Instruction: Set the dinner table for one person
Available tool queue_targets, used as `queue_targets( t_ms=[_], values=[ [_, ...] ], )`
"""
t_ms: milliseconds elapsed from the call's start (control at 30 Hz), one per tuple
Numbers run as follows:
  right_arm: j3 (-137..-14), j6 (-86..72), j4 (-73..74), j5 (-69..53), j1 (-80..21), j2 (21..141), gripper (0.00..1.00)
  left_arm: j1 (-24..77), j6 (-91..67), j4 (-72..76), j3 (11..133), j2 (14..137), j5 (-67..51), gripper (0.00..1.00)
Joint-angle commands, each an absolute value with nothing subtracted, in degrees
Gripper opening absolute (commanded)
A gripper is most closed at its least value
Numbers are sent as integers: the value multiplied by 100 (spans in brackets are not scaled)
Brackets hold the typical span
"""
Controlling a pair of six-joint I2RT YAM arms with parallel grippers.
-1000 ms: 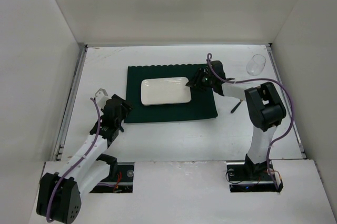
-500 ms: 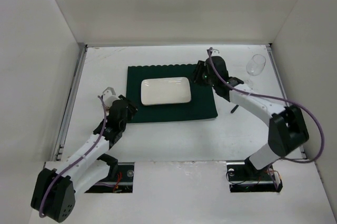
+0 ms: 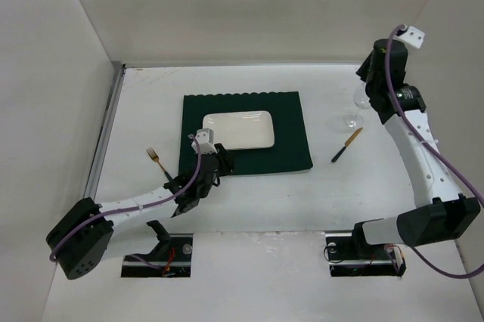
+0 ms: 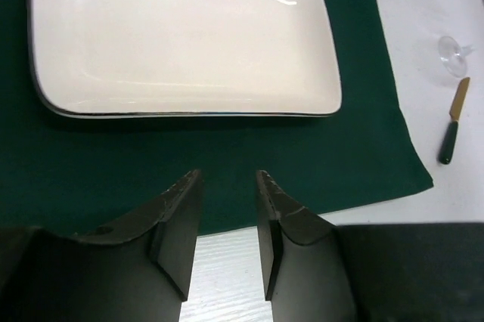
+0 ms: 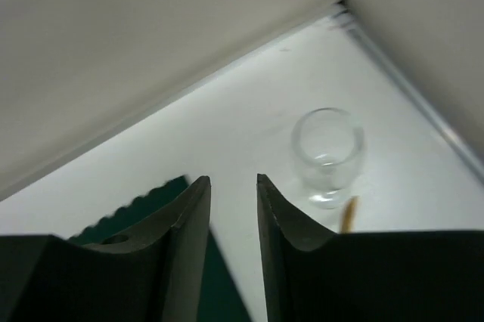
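Observation:
The dinner table (image 3: pixel 249 201) is a white surface. On it lies a dark green placemat (image 3: pixel 291 152) with a white rectangular plate (image 3: pixel 237 131). A gold fork (image 3: pixel 156 158) lies left of the mat. A knife (image 3: pixel 346 145) with a gold blade and dark handle lies right of the mat. A clear glass (image 3: pixel 360 104) stands behind the knife. My left gripper (image 3: pixel 215 162) is open and empty over the mat's near edge, with the plate (image 4: pixel 181 35) just ahead. My right gripper (image 3: pixel 366 84) is open and empty, raised above the glass (image 5: pixel 329 152).
White walls enclose the table on the left, back and right. Thin metal rails (image 3: pixel 106 133) run along its side edges. In the left wrist view the knife (image 4: pixel 452 129) and the glass foot (image 4: pixel 456 54) sit right of the placemat (image 4: pixel 363 148).
My left arm swung right from the table's left side to the placemat's near edge; a fork now lies where it was. My right arm rose from the mat's right edge to the far right corner.

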State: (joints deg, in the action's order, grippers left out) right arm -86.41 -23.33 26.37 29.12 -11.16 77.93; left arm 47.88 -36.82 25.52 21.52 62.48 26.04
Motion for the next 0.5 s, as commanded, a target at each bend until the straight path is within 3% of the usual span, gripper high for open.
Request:
queue_targets(
  t_ms=[0,133,467],
  values=[
    [-8877,-2109,3576,3489,-604,7892,40,4917,-3463,3488,2057,6337,2839,34],
    [-8842,-2136,3761,3446,-225,8024,43,4917,-3480,3656,1820,6083,2874,39],
    [-8973,-2109,3779,3068,48,8780,38,4926,-3542,3665,1679,5950,2979,41]
  ],
)
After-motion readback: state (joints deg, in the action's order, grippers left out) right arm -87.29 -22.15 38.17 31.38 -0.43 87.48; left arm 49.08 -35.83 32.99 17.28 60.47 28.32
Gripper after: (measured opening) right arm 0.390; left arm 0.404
